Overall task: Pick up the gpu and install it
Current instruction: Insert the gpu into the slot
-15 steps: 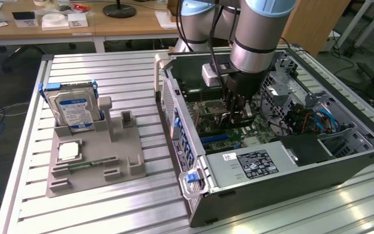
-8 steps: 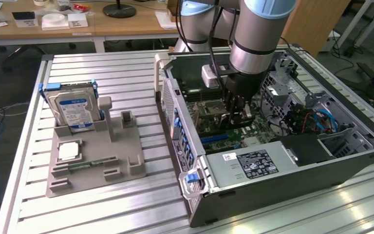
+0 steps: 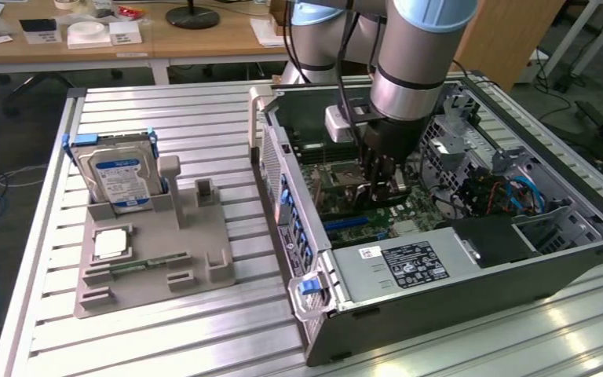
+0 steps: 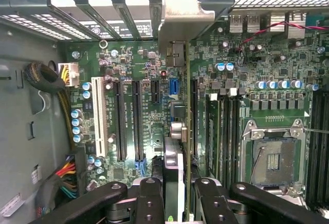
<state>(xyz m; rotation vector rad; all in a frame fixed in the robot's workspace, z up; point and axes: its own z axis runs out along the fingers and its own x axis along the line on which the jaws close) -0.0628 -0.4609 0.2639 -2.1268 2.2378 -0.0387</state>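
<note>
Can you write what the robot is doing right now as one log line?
gripper: shut on gpu | place: inside computer case, above motherboard | gpu: held edge-on

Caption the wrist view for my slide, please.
Claw holding thin dark graphics card edge-on above green motherboard slots.

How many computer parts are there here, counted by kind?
gpu, held by the gripper inside the computer case: 1
hard drive: 1
memory stick: 1
square silvery chip: 1
Total: 4
</note>
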